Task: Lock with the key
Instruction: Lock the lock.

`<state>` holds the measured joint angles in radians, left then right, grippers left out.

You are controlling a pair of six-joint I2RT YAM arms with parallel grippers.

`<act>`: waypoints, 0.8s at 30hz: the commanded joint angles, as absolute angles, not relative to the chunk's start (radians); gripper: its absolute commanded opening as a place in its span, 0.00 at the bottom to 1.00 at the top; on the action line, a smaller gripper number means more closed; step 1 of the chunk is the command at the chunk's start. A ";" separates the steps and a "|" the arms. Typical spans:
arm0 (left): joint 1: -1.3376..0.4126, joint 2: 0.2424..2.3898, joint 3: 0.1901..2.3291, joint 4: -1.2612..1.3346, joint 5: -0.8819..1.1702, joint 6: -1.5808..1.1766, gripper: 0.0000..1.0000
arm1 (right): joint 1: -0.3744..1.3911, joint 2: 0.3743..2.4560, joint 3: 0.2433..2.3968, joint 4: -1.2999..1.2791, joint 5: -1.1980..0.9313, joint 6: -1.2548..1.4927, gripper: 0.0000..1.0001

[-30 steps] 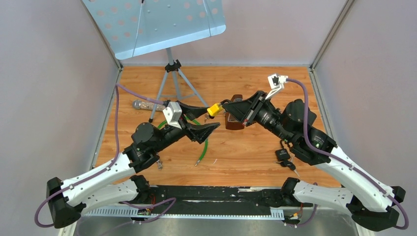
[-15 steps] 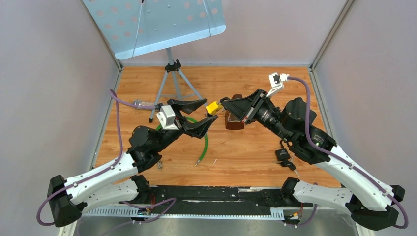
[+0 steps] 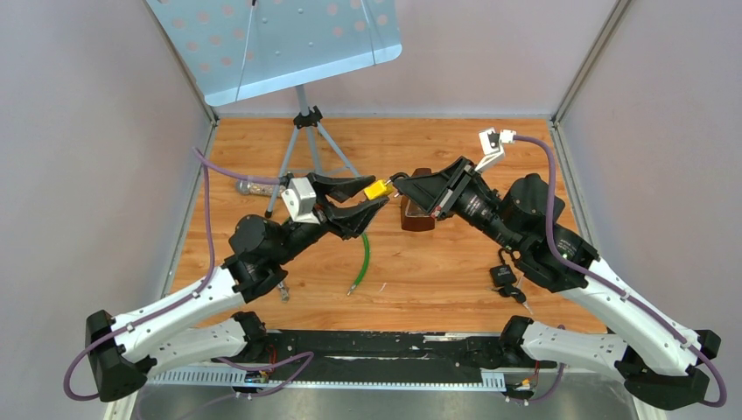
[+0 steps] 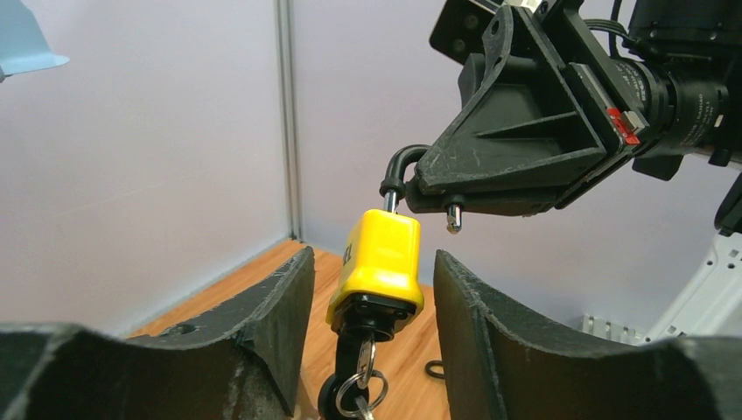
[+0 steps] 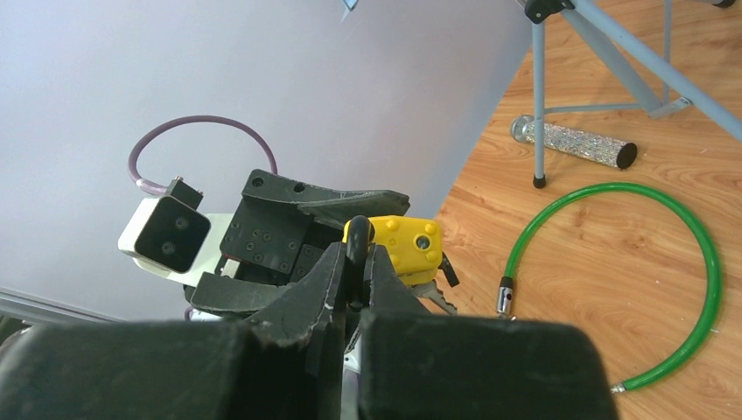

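Note:
A yellow padlock hangs in the air above the table. My right gripper is shut on its black shackle, which stands open with its free end out of the body. The padlock also shows in the left wrist view and in the right wrist view. A key with a key ring sits in the keyhole at the bottom. My left gripper is open, its fingers on either side of the padlock body without touching it.
A green cable loop lies on the wooden table. A tripod stand with a blue board and a glittery microphone are at the back left. A brown object and a black key fob lie under the right arm.
My left gripper has risen and moved up to the padlock, so its open fingers now flank the padlock body. The right gripper has held the padlock nearly still.

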<state>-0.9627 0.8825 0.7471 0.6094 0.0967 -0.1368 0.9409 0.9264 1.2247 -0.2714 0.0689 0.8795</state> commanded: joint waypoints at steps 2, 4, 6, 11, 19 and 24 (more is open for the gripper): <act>-0.968 0.901 0.815 0.563 0.121 -0.147 0.55 | 0.931 0.911 1.262 -0.152 0.040 0.925 0.00; -0.968 0.903 0.819 0.533 0.122 -0.143 0.52 | 0.929 0.908 1.257 -0.151 0.041 0.932 0.00; -0.967 0.904 0.819 0.522 0.122 -0.145 0.45 | 0.927 0.904 1.250 -0.150 0.042 0.937 0.00; -0.967 0.916 0.836 0.492 0.138 -0.147 0.07 | 0.919 0.904 1.239 -0.150 0.035 0.940 0.00; -0.966 0.889 0.886 0.313 0.155 -0.187 0.00 | 0.910 0.870 1.136 -0.240 0.028 0.666 0.18; -0.964 0.874 0.940 0.056 0.296 -0.218 0.00 | 0.902 0.814 1.066 -0.309 0.022 0.508 0.40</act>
<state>-0.9623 0.9100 0.8669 0.2203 0.1776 -0.1787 0.9085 0.8619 1.0988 -0.2871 0.0399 0.6846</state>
